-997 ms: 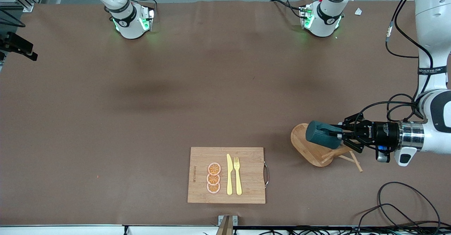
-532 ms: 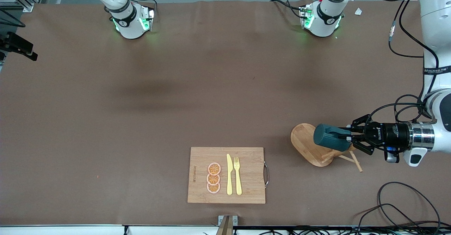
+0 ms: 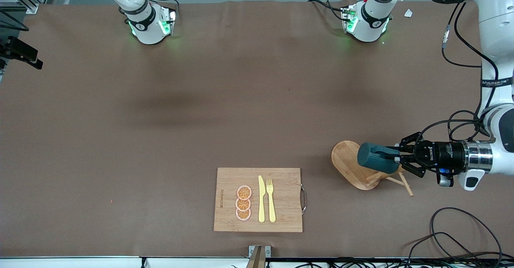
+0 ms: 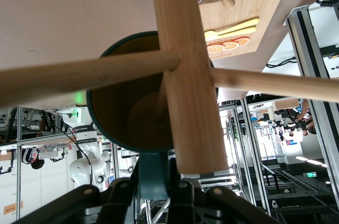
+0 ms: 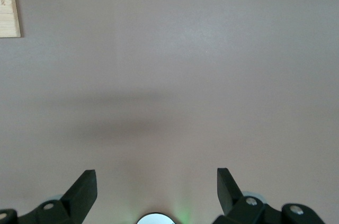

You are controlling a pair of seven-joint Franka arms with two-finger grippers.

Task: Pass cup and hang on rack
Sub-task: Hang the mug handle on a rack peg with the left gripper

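The dark teal cup (image 3: pixel 375 157) lies on its side in the air over the light wooden rack (image 3: pixel 348 161), toward the left arm's end of the table. My left gripper (image 3: pixel 396 158) is shut on the cup's handle. In the left wrist view the gripper (image 4: pixel 157 184) pinches the teal handle. The cup's mustard inside (image 4: pixel 124 121) faces the rack's post (image 4: pixel 185 75), and pegs (image 4: pixel 79 78) cross in front of its mouth. My right gripper (image 5: pixel 156 189) is open and empty, waiting over bare table. It shows at the left edge of the front view.
A rectangular cutting board (image 3: pixel 281 199) with orange slices (image 3: pixel 243 203), a yellow knife (image 3: pixel 261 199) and a fork (image 3: pixel 271 199) lies near the front edge. Black cables (image 3: pixel 461 236) trail at the corner by the left arm's end.
My left gripper has carried the cup a little toward the left arm's end of the table, closer to the rack's post. In the last half second it has hardly moved.
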